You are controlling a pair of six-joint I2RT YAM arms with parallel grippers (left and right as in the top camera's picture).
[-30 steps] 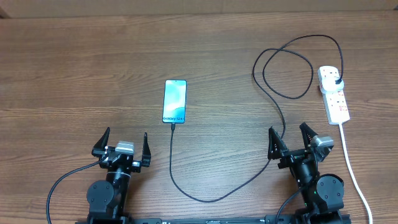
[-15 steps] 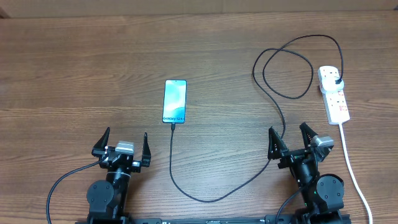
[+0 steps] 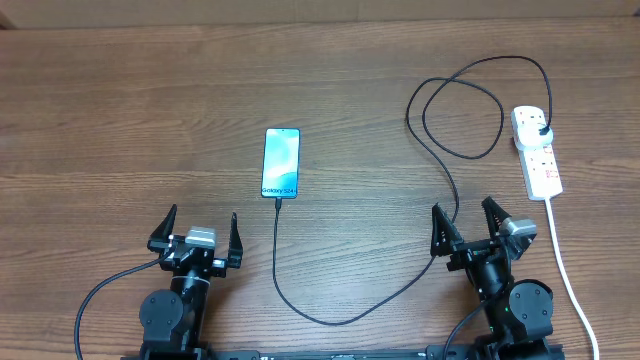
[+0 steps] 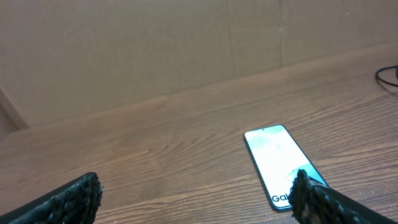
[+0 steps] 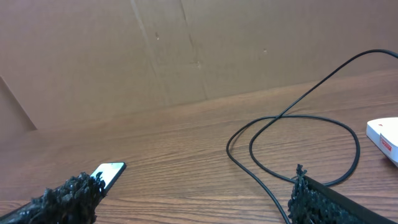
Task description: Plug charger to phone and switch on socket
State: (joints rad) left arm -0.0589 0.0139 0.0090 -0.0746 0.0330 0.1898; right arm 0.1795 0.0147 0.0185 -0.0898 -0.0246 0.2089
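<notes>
The phone [image 3: 281, 163] lies flat mid-table, its blue-teal screen lit; it also shows in the left wrist view [image 4: 278, 162] and the right wrist view [image 5: 109, 173]. The black charger cable [image 3: 330, 318] joins the phone's near end, curves along the front, loops [image 3: 462, 120] at the right and ends in a black connector in a white charger plugged into the white socket strip [image 3: 537, 152]. The cable loop shows in the right wrist view [image 5: 298, 130]. My left gripper [image 3: 197, 232] is open and empty near the front edge. My right gripper [image 3: 466, 222] is open and empty, beside the cable.
The strip's thick white cord [image 3: 565, 268] runs down the right side past my right arm. A brown cardboard wall [image 4: 186, 43] stands at the table's far edge. The table is bare wood [image 3: 120, 120] on the left.
</notes>
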